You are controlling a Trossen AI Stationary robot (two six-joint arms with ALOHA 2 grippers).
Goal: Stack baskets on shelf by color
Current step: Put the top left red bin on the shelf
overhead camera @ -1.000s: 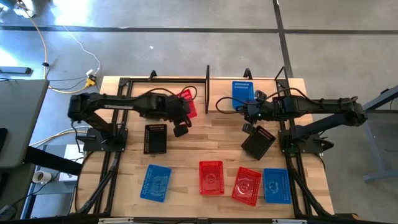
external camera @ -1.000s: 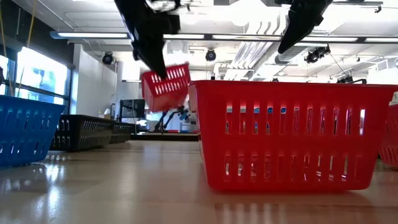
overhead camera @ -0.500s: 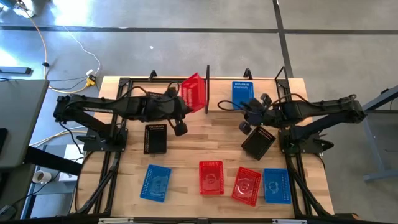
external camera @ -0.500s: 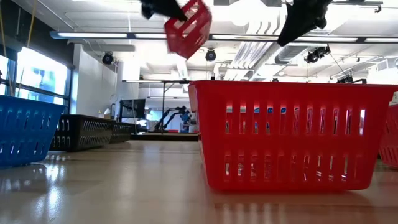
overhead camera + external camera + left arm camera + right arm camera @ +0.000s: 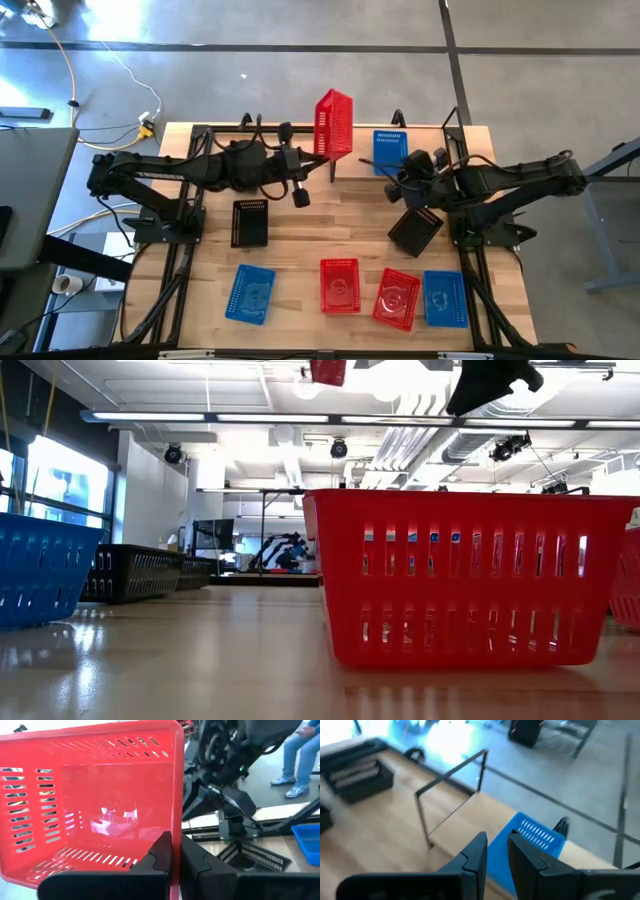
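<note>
My left gripper (image 5: 312, 158) holds a red basket (image 5: 333, 125) high over the shelf's left upright (image 5: 333, 168); only its bottom edge (image 5: 328, 370) shows in the low view. The shelf (image 5: 455, 130) stands at the table's far edge. A blue basket (image 5: 390, 150) rests on its wood base. My right gripper (image 5: 395, 188) hovers between that blue basket and a black basket (image 5: 415, 228) lying on the table. Its fingers (image 5: 475, 857) stand a little apart with nothing between them. My left gripper pinches one side wall of the red basket at its rim (image 5: 176, 827), with one finger (image 5: 160, 852) inside the basket and the other (image 5: 195, 860) outside. The fingers come about level from the table's left. The basket is lifted clear and tipped on its side, its open top facing my gripper.
On the table lie a black basket (image 5: 250, 222) at the left and a near row: blue (image 5: 250, 293), red (image 5: 340, 285), red (image 5: 397, 298), blue (image 5: 445, 298). Black arm frames run along both sides of the table. A person's legs (image 5: 300, 755) show beyond the table.
My left gripper has risen and gone toward the table's far right, to the shelf, tipping from pointing down to about level. The red basket has gone up with it and swung from hanging to lying on its side. My right gripper has rolled nearly in place.
</note>
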